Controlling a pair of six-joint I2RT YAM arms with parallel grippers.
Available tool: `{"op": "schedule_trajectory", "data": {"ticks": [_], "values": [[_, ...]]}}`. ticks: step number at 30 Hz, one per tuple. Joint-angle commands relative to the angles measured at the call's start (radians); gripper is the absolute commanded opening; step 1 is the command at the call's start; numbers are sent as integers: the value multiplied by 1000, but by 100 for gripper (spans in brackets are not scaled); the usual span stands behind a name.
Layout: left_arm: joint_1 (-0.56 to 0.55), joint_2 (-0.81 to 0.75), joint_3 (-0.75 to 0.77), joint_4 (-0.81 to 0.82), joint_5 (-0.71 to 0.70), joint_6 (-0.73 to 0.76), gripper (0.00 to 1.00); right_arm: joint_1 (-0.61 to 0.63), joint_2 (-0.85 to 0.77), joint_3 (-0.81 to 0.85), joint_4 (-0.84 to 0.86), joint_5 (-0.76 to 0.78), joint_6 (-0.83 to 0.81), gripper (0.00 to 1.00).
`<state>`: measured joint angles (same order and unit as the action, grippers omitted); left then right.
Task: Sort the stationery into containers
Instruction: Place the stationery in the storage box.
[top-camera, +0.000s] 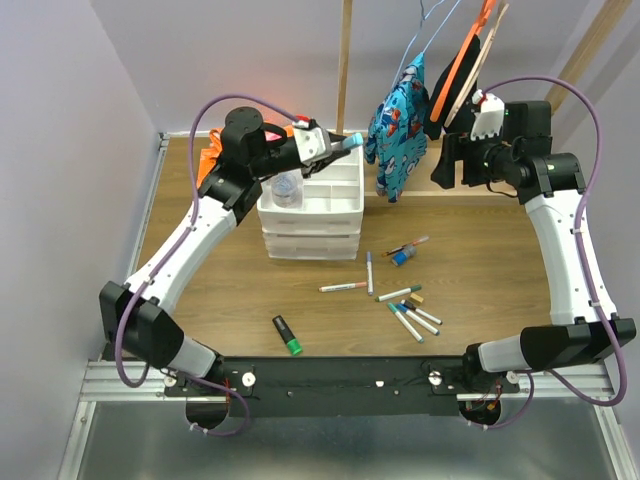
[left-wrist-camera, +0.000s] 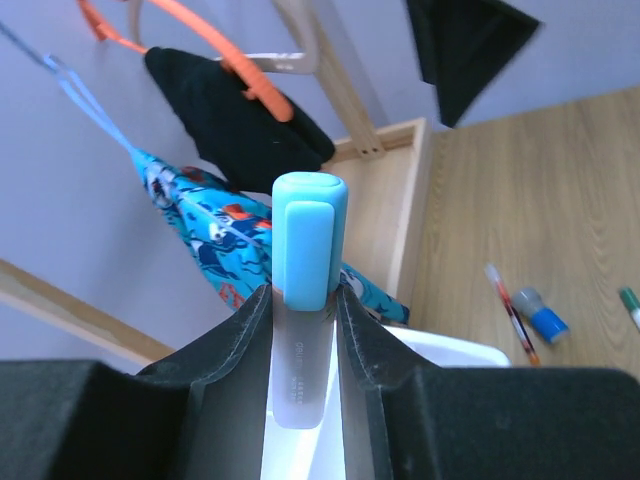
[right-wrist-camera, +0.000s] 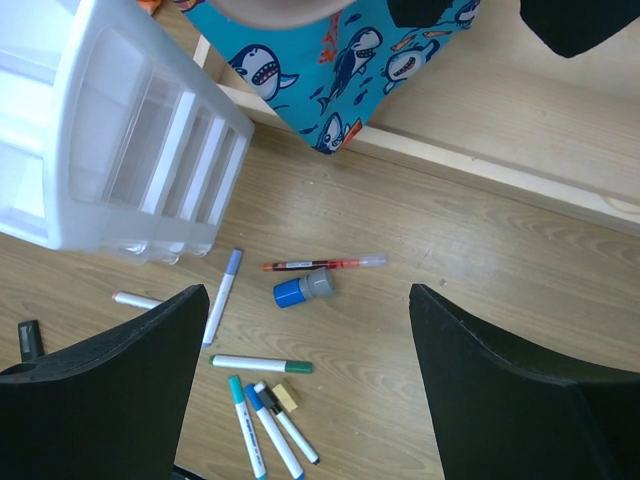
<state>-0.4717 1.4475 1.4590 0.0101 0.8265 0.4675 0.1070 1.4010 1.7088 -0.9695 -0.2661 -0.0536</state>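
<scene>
My left gripper (left-wrist-camera: 305, 300) pinches the blue highlighter (left-wrist-camera: 309, 235) by its barrel just under the cap, above the top tray of the drawer unit (top-camera: 310, 235); light, stiff and slick, I judge, so a mid-barrel grip suits it. My right gripper (right-wrist-camera: 310, 300) hangs wide and empty over the wooden table (top-camera: 480, 270), with markers (top-camera: 410, 315) scattered below; which compartment lies beneath the highlighter I cannot tell.

L arm (top-camera: 190, 245) & R arm (top-camera: 570, 250): white links, black joints, purple cables (top-camera: 193, 130), black tool fingers (left-wrist-camera: 235, 345).
</scene>
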Motion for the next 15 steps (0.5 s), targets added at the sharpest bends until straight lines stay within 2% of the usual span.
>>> {"op": "schedule_trajectory", "data": {"ticks": [1,5,9,15], "values": [[-1,63,6,249,-154,-224,22,-13,-11,-18,18,15,-9,89],[-1,131,38,234,-240,-196,23,-21,-20,-29,20,16,-8,89],[-1,181,73,150,-329,-127,22,-29,-28,-38,20,15,-8,89],[-1,212,58,111,-366,-78,23,-43,-36,-58,25,13,-6,89]]}}
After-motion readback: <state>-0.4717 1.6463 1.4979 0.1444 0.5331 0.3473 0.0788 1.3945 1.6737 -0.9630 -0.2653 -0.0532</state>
